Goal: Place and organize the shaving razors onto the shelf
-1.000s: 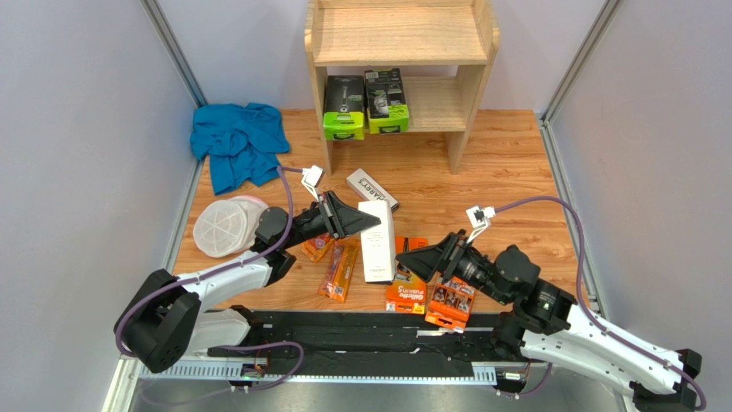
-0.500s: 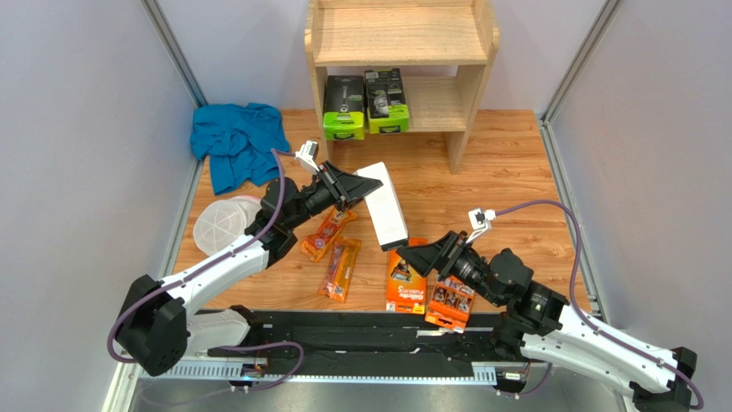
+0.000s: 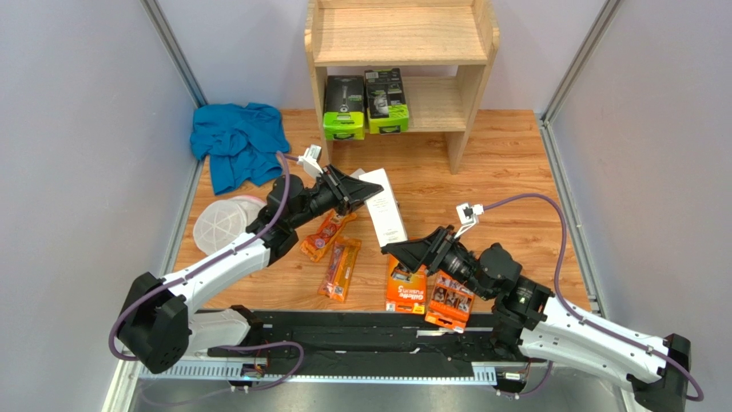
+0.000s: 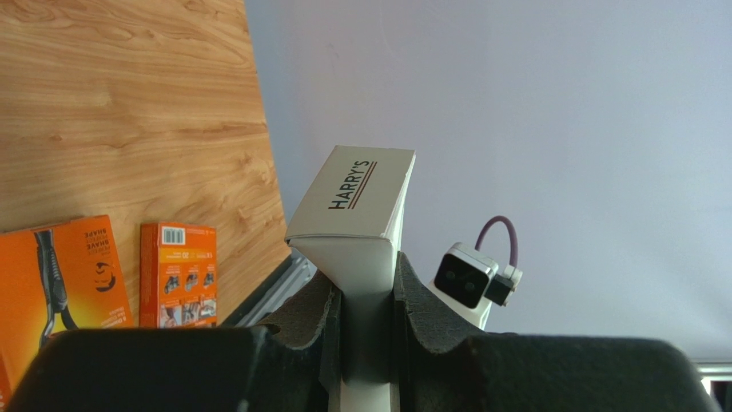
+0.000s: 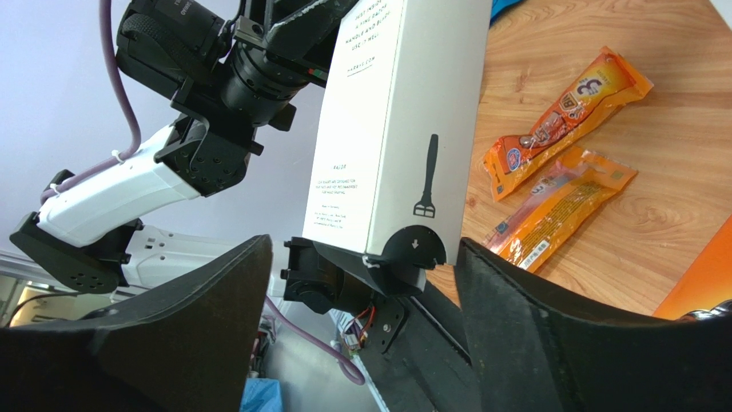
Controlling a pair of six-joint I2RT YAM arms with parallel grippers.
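My left gripper (image 3: 356,190) (image 4: 365,296) is shut on one end of a long white razor box (image 3: 387,208) (image 4: 361,197) marked HARRY'S and holds it off the floor. My right gripper (image 3: 402,254) (image 5: 365,275) stands open, with its fingers either side of the box's (image 5: 395,129) free end and not touching it. Two narrow orange blister packs (image 3: 326,233) (image 3: 341,268) and two flat orange boxes (image 3: 405,285) (image 3: 451,300) lie on the floor. A corner of a second white box (image 3: 356,174) peeks out behind the left gripper. The wooden shelf (image 3: 399,34) stands at the back.
Two green-and-black packs (image 3: 344,107) (image 3: 387,101) stand on the shelf's lower tier. A blue cloth (image 3: 240,142) lies at the back left. White mesh discs (image 3: 223,225) sit beside the left arm. Grey walls close in both sides.
The left gripper has moved the white box back and turned it. The right gripper has moved a little left to the box's free end.
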